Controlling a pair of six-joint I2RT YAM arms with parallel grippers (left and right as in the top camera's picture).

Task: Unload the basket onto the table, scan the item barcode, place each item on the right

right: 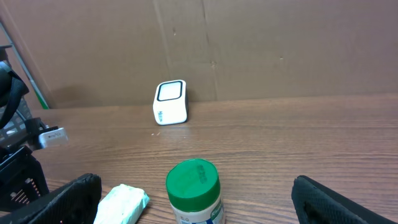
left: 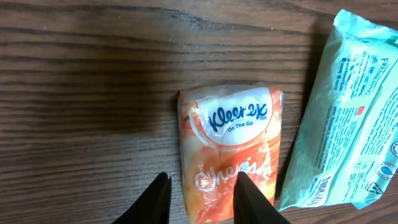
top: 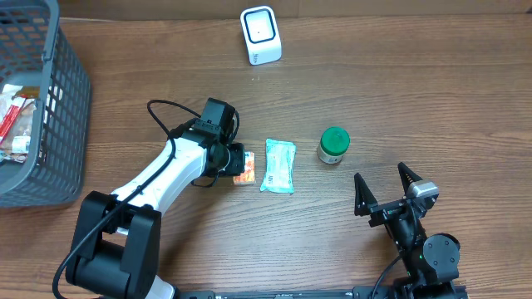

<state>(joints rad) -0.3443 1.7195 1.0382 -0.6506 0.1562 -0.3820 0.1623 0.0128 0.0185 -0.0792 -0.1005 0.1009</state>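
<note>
Lower right in the overhead view, the right gripper (top: 380, 178) stands spread wide, holding nothing. At centre the left gripper (left: 202, 200) sits over the orange tissue pack (left: 230, 143) — fingers (left: 157, 202) slightly apart, one beside its left edge, one over its face; whether they pinch it cannot be told. The pack lies flat, long axis up-down in the wrist view, brand name toward the top, just beside a teal wipes pack (left: 348, 118). Open table (top: 399, 75) runs beyond to the white scanner (top: 261, 35) at top centre.

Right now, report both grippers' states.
Left gripper: jaws narrowly apart at the Kleenex pack; grip cannot be told.
Right gripper: open, empty.
</note>
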